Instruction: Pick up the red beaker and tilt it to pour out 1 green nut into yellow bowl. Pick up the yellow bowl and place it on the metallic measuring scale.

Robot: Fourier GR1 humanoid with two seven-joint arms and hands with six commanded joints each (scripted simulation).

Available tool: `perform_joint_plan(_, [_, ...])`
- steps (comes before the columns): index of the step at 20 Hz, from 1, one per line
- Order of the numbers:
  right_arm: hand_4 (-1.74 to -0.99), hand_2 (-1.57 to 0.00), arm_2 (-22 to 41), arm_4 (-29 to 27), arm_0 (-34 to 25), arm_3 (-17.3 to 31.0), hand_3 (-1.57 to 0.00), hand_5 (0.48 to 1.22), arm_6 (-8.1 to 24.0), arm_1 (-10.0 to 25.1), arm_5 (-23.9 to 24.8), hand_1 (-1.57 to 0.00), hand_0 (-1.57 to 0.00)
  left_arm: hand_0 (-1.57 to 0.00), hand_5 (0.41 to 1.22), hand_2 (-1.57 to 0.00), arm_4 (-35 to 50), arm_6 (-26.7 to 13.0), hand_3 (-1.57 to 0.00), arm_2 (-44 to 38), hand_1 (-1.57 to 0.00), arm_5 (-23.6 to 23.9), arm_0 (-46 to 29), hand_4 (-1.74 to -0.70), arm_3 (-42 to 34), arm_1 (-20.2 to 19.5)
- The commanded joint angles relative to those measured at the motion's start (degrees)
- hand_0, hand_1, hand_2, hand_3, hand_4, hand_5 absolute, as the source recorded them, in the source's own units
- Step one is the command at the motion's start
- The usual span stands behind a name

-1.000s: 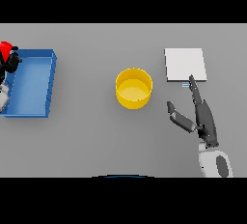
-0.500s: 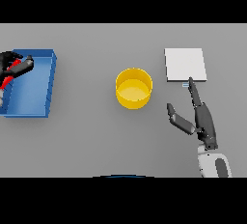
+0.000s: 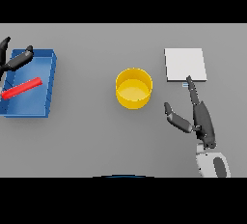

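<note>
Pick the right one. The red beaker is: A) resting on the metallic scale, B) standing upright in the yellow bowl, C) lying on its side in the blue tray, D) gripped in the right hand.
C: the red beaker lies flat inside the blue tray at the table's left, apart from the yellow bowl, the scale and the right hand.

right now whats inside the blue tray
A red beaker lies on its side, slanted, in the blue tray. The left hand hangs open over the tray's far left corner. No nut shows; the beaker's inside is hidden.
</note>
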State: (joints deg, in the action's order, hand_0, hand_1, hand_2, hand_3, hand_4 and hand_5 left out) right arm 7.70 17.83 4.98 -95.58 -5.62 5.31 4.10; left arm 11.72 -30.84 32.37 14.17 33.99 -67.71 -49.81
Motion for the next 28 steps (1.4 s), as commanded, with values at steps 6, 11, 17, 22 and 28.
perform_joint_plan(6, [-1.221, 0.00, 3.1, 2.3, -7.1, 1.4, 0.00, 0.709, -0.2, 5.6, -7.1, 0.00, 0.00, -0.02, 0.700, -0.01, 0.0, 0.8, -0.01, 0.3, -0.01, 0.7, -0.2, -0.78, -0.4, 0.7])
perform_joint_plan(11, [-1.282, 0.00, 8.2, 11.7, -15.5, 4.4, 0.00, 0.677, 3.2, 12.2, -11.7, 0.00, 0.00, 0.00, 0.709, 0.00, -0.3, 1.0, 0.00, 0.8, 0.00, 0.9, 0.3, -0.79, 0.3, 1.8])
perform_joint_plan(17, [-1.269, 0.00, 15.6, 20.3, -26.2, 10.3, 0.00, 0.662, 0.2, 17.2, -18.2, 0.00, 0.00, 0.00, 0.721, 0.00, 0.1, 1.4, 0.00, 0.6, 0.00, 0.5, -0.1, -0.80, 0.3, 1.4])
perform_joint_plan(22, [-1.276, 0.00, 19.7, 22.5, -32.1, 15.5, 0.00, 0.670, -2.1, 16.6, -21.9, 0.00, 0.00, 0.00, 0.720, 0.00, -0.2, 1.3, 0.00, 0.8, 0.00, 0.1, 0.6, -0.80, 0.7, 1.5])
perform_joint_plan(28, [-1.246, 0.00, 23.4, 24.1, -38.2, 22.9, 0.00, 0.686, -5.6, 15.6, -25.6, 0.00, 0.00, 0.00, 0.723, 0.00, -0.1, 0.8, 0.00, 0.8, 0.00, 0.5, 0.1, -0.79, -0.7, 0.8])
